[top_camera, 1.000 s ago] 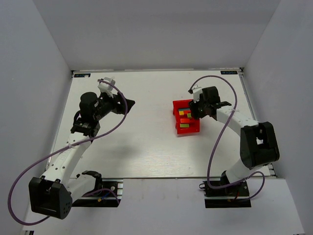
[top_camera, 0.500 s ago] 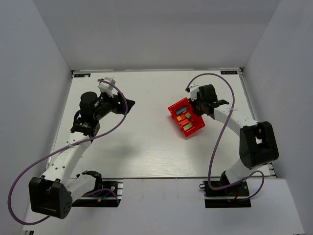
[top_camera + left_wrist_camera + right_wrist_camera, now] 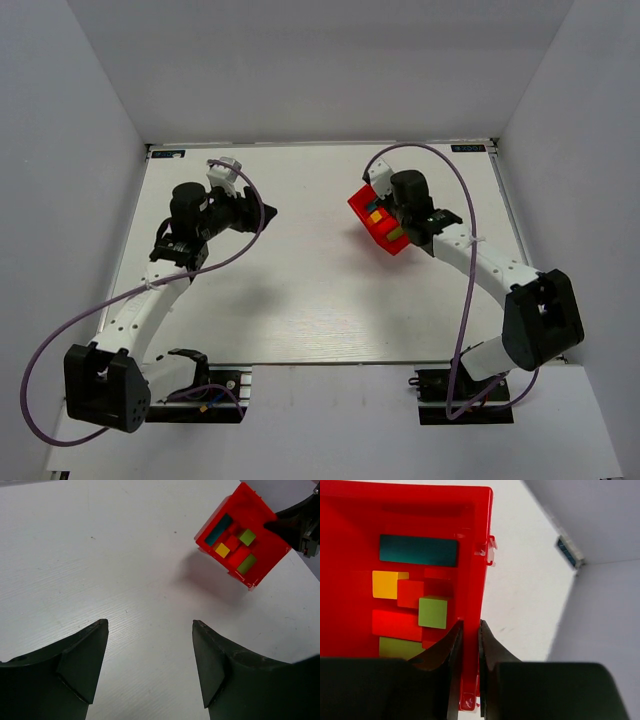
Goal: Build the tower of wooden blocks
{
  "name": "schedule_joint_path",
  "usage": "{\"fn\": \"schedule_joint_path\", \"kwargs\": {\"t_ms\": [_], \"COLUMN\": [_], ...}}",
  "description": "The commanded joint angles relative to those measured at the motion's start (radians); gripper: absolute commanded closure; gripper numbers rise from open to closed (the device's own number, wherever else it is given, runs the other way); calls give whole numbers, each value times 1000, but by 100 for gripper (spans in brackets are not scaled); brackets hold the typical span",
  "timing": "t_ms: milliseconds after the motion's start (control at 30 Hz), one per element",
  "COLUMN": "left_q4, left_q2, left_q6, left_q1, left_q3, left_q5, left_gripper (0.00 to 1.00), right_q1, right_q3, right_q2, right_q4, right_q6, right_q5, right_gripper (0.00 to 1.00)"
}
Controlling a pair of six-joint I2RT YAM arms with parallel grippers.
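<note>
Firmly, my right gripper [image 3: 469, 630] pinched narrow on the wall of the red tray [image 3: 481, 545], wood blocks [image 3: 432, 612] lying unstacked inside it, my left gripper [image 3: 150, 625] spread wide, empty, above the table [image 3: 100, 555].

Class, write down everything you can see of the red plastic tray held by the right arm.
The red plastic tray is a shallow, glossy, square box with low walls and a small clip on one rim. The right hand pinches one wall, one finger inside, one outside. It seems lifted and tilted above the white table, casting a shadow there. Inside lie painted wooden blocks: a teal bar, a yellow cube, lime-green pieces and red ones.
</note>
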Motion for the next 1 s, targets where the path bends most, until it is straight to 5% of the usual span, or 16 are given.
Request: {"fn": "schedule_joint_path", "kwargs": {"t_ms": [0, 267, 533, 700, 800, 967], "left_q4": [-41, -41, -41, -41, -41, -41], "left_q2": [13, 22, 22, 22, 22, 22], "left_q6": [6, 6, 6, 6, 6, 6], "left_q1": [3, 3, 3, 3, 3, 3], "left_q3": [54, 54, 54, 54, 54, 54], "left_q5": [17, 26, 26, 35, 35, 35], "left_gripper": [22, 22, 22, 22, 22, 22], "right_q1": [45, 127, 199, 243, 262, 276], "right_q3": [-12, -191, -341, -386, -380, -383], "right_q2": [-28, 21, 167, 369, 490, 505], "right_q4": [206, 651, 1192, 1816, 1993, 1993], "right_q6": [-154, -543, -926, -1307, -1452, -1455], "right_q5": [195, 442, 525, 511, 488, 485], "right_gripper": [100, 100, 100, 100, 100, 100]}}
